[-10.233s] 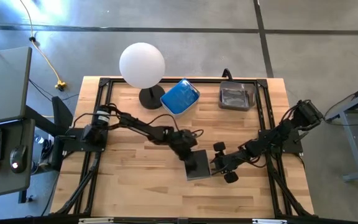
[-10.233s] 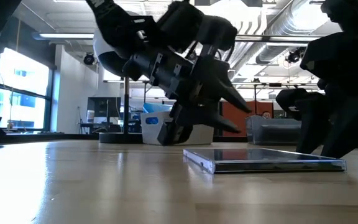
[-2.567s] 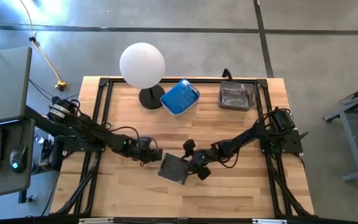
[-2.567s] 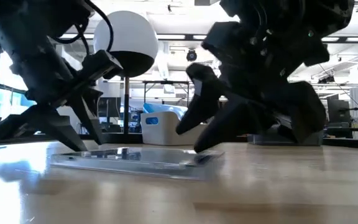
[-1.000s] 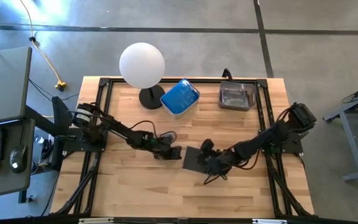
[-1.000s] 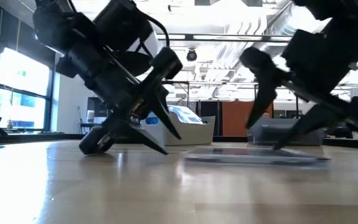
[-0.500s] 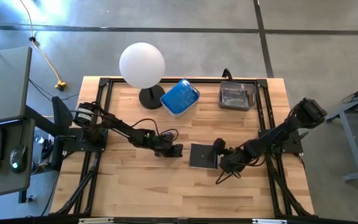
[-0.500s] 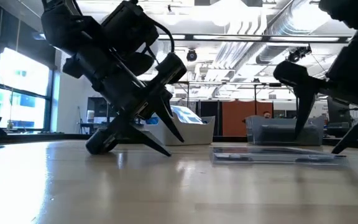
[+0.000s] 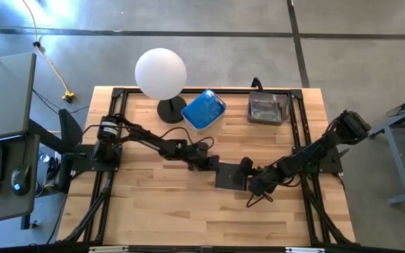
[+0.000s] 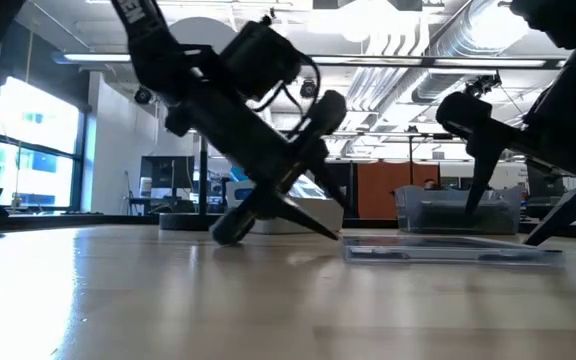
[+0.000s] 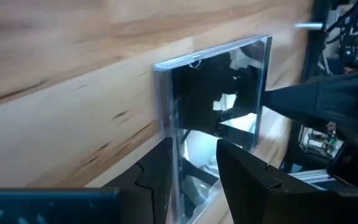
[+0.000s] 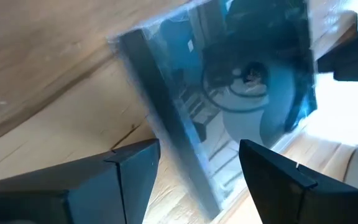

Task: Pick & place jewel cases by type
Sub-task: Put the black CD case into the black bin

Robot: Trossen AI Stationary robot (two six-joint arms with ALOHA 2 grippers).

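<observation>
Left gripper (image 11: 194, 163), half-parted, now straddling jewel case (image 9: 230, 176) edge; right gripper (image 9: 247, 174) spread wide opposite.

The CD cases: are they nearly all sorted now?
Nearly. The blue cases sit in one tub and the other tub looks nearly empty. One clear case lies flat on the table. The left gripper and right gripper are at its opposite edges, fingers open. It has yet to be lifted and placed.

A clear jewel case (image 12: 229, 93) lies flat on the wooden table (image 12: 36, 68) before the right gripper (image 12: 197, 165), its jaws apart.
</observation>
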